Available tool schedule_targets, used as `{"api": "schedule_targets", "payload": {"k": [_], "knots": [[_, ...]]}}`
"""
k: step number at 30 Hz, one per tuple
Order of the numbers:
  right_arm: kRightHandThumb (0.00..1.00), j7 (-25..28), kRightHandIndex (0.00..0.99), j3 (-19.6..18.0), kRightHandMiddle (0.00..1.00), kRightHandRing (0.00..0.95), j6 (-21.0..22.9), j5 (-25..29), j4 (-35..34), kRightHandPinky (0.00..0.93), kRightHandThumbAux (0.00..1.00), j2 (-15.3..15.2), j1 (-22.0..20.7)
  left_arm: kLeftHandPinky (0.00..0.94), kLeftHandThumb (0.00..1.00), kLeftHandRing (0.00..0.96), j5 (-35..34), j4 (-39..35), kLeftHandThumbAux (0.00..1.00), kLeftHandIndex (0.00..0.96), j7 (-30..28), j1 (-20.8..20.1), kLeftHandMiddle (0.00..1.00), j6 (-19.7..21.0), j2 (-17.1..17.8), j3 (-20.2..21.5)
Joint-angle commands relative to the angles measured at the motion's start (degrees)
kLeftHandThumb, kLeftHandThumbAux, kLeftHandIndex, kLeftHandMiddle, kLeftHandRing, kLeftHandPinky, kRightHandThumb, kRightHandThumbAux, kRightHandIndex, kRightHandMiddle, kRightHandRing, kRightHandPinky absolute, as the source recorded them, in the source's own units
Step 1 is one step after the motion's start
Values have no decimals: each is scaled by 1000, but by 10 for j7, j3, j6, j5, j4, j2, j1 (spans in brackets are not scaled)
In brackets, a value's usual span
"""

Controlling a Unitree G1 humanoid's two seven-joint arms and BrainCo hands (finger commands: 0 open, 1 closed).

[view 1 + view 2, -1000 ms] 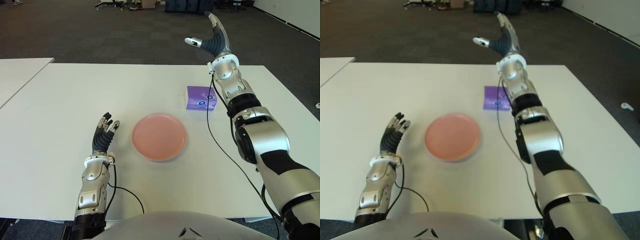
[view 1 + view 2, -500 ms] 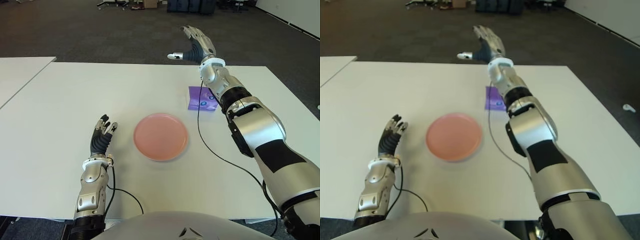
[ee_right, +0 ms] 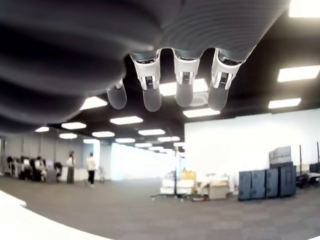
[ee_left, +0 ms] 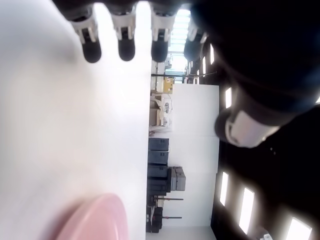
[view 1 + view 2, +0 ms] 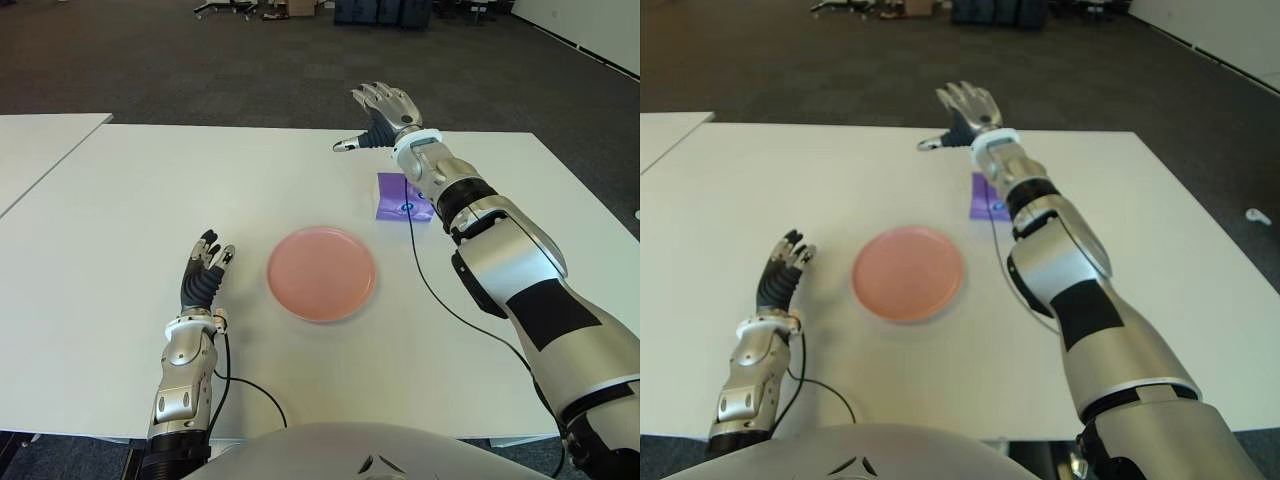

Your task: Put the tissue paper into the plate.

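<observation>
Fingers spread and empty, the right robot hand (image 5: pixel 385 112) hovers beyond the purple tissue pack (image 5: pixel 400 197), poised to grasp it; the pack lies behind-right of the pink plate (image 5: pixel 321 272), while the left robot hand (image 5: pixel 205 272), relaxed, waits left of it.

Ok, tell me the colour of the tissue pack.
Purple tissue pack, with a small dark mark; clearest in the left eye view.

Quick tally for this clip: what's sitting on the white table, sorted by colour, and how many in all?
Pink: 1, the plate.
Purple: 1, the tissue paper pack, partly hidden behind the right forearm.
Total: 2 things on the table.
Both hands hold nothing: right hand open past the pack, left hand open left of the plate.
</observation>
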Motion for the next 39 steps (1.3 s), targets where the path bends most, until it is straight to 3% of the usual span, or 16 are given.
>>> {"api": "schedule_targets", "payload": {"k": [1, 18, 39], "knots": [[345, 19, 0, 23, 0, 0, 10, -22, 6, 0, 270, 1, 13, 0, 33, 0, 1, 4, 566, 0, 3, 7, 0, 0, 3, 3], [357, 54, 0, 60, 0, 0, 63, -48, 11, 0, 236, 7, 39, 0, 16, 0, -2, 13, 554, 0, -2, 14, 0, -16, 11, 10], [357, 80, 0, 35, 0, 0, 105, -24, 13, 0, 298, -4, 74, 0, 18, 0, -1, 1, 540, 0, 0, 26, 0, -8, 19, 16]]}}
